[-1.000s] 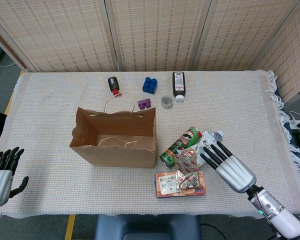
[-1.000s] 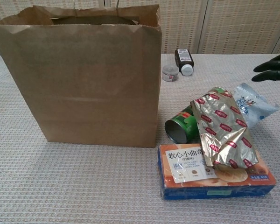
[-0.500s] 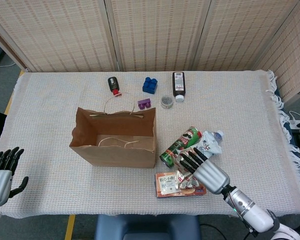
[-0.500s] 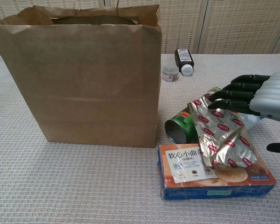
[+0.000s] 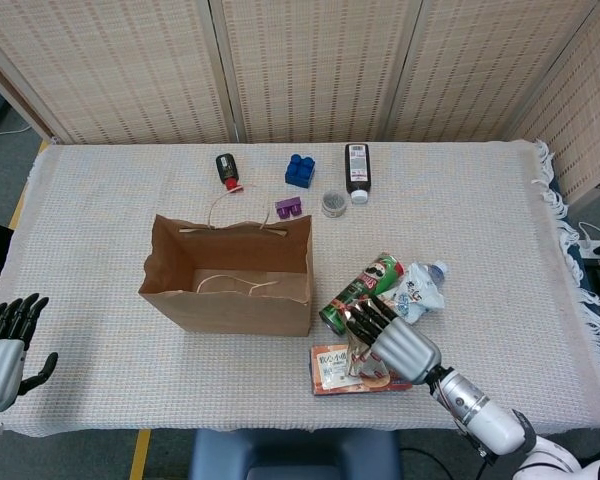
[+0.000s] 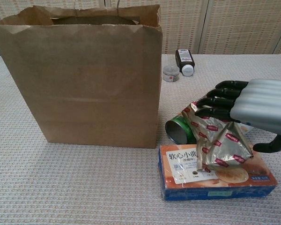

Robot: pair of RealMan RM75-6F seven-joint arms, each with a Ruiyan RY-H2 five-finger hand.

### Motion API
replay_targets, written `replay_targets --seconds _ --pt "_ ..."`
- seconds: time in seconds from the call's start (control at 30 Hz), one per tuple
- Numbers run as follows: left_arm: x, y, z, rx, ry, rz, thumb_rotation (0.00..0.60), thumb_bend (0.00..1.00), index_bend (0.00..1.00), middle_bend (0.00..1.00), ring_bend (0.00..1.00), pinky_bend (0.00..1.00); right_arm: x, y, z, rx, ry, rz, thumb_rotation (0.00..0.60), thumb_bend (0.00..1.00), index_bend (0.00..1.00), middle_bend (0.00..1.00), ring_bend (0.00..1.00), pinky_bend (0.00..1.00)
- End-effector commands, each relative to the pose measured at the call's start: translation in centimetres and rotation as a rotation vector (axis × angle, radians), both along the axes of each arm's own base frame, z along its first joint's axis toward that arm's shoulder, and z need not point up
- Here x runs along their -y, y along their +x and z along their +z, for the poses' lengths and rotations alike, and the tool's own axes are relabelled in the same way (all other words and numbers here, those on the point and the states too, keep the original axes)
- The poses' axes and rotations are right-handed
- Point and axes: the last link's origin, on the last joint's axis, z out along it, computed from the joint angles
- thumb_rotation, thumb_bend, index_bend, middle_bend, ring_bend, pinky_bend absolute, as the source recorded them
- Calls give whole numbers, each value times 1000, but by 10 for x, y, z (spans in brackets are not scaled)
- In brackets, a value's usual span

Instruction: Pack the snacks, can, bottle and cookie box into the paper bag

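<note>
Since the earlier frames the right robot hand (image 6: 253,110) has come in from the far right edge and now lies over the foil snack packet (image 6: 215,145), its dark fingers (image 6: 215,101) spread across the packet's upper part, with the thumb out below on the right; whether the packet is actually gripped cannot be told. Foil snack packet: crumpled, silver with red labels, resting directly under the right robot hand, partly on the cookie box (image 6: 210,180) and leaning against the green can (image 6: 180,131). Cookie box: flat on the worktop (image 5: 500,220) just beneath and in front of the hand. Green can: on its side, metal bottom toward the chest camera, just left of the fingertips. White-and-blue snack bag (image 5: 420,290) with the bottle (image 5: 437,269): just beyond the hand, on its far right side. Paper bag (image 5: 230,275): upright and open-topped, left of the hand, beside the can. Dark bottle (image 5: 357,170), small round tin (image 5: 332,203), blue block (image 5: 299,169), purple block (image 5: 288,208) and black-and-red item (image 5: 227,170): well beyond the hand at the far side of the worktop. Left robot hand (image 5: 5,345): at the left edge off the worktop, fingers apart, holding nothing
</note>
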Motion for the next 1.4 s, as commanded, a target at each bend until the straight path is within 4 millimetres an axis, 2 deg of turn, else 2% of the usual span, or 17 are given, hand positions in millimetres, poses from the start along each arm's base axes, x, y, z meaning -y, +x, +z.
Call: replay_targets --seconds 0.03,0.13,0.17,0.23,0.27,0.3,0.4,0.47,0.73,0.83,1.0,1.23,1.4 --pt "0 0 0 3 -2 -1 600 359 25 0 0 0 2 3 -7 -8 -18 35 600 117 0 0 0 34" --pt "0 0 0 4 -3 -3 600 358 28 0 0 0 2 7 -12 7 -44 80 600 117 33 51 28 110" --pt "0 0 0 5 -3 -3 600 358 28 0 0 0 3 8 -13 18 -54 96 600 125 111 125 86 170" --pt "0 0 0 5 -3 -2 600 359 28 0 0 0 2 10 -15 41 -72 125 600 171 378 328 284 341" --pt "0 -1 0 5 -3 -2 600 359 29 0 0 0 2 11 -16 53 -75 130 600 187 443 375 338 390" --pt "0 -1 0 5 -3 -2 600 359 29 0 0 0 2 10 -16 65 -74 130 600 223 567 465 447 496" --pt "0 0 0 7 -4 -3 600 360 31 0 0 0 2 9 -15 89 -73 133 600 300 729 588 599 670" --pt "0 -1 1 8 -5 -3 600 361 33 0 0 0 1 6 -14 95 -70 135 600 333 785 627 641 726" --pt "0 0 0 5 -4 -3 600 359 34 0 0 0 3 7 5 193 -117 123 600 353 814 645 659 735" --pt "0 0 0 3 -3 -2 600 360 34 0 0 0 6 11 20 255 -157 120 600 353 814 645 659 735" --pt "0 0 0 2 -1 -1 600 361 33 0 0 0 14 18 56 360 -255 112 600 353 813 645 659 735" --pt "0 0 0 -1 -1 -3 600 361 34 0 0 0 35 48 118 556 -454 100 600 353 812 645 660 735" --pt "-1 1 -1 -4 -3 -5 600 360 34 0 0 0 52 77 136 614 -532 86 600 351 810 645 659 735"
